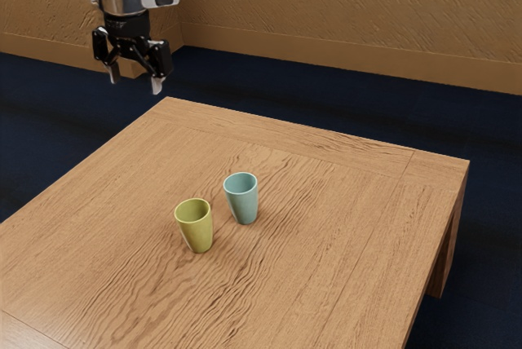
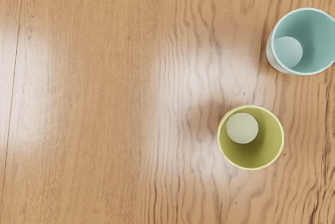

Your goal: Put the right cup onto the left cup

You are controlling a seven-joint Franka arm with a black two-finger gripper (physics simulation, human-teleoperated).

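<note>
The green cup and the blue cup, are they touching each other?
Apart. The wrist view shows a strip of table between the green cup and the blue cup.

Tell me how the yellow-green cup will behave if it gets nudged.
The yellow-green cup would probably tip under a high push, since it narrows toward its base. Its smooth, round wall might let it roll once down. It looks empty, so likely light.

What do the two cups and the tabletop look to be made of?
The green cup and blue cup look like smooth glazed ceramic, though plastic is possible: even color, thin paler rims. The table looks like wood, with brown grain and a soft sheen where light catches it.
</note>
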